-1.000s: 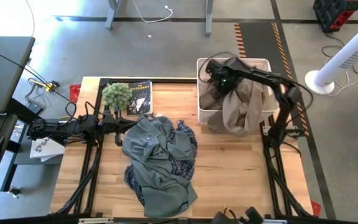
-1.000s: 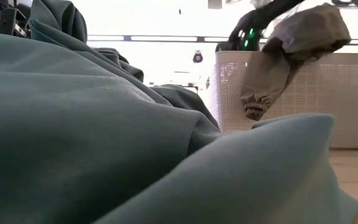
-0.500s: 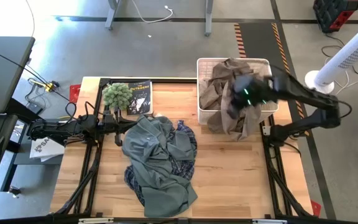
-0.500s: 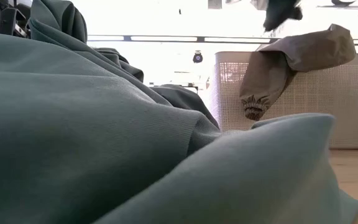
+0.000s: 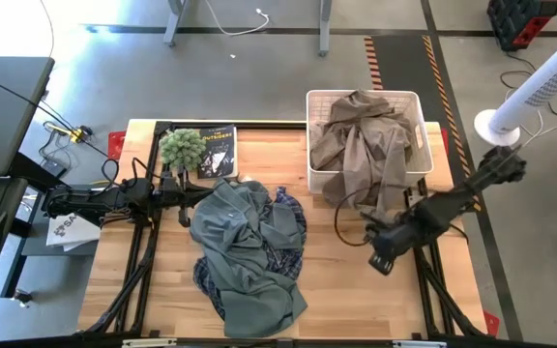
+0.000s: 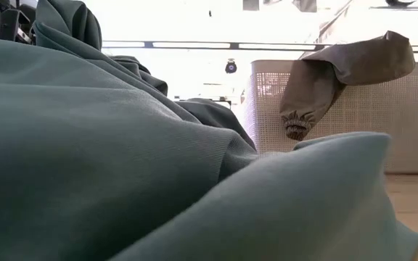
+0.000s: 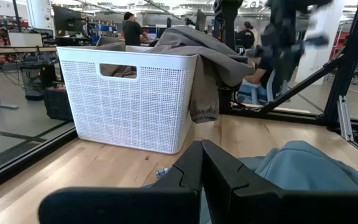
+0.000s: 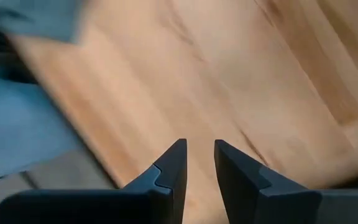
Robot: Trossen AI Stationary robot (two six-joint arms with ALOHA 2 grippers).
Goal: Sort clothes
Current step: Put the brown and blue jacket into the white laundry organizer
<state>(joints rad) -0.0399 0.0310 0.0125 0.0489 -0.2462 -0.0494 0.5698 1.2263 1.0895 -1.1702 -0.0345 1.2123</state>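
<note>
Tan-khaki fabric garment [image 5: 364,145] lies heaped in the white perforated plastic basket [image 5: 417,100] at the table's [image 5: 356,290] far right corner, 1 cuffed sleeve hanging over the basket's front wall. Grey-blue soft garment [image 5: 245,246] lies crumpled mid-table over the navy-and-white plaid shirt [image 5: 288,208]. Right gripper [image 5: 383,257] hangs above bare wood before the basket, jaws narrowly parted and empty; left gripper [image 5: 184,198] rests beside the grey-blue garment, jaws closed, empty.

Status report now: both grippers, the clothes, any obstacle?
Right gripper open, empty, over bare table. Left gripper shut, idle. Tan garment draped over basket rim. Grey-blue garment on table.
</note>
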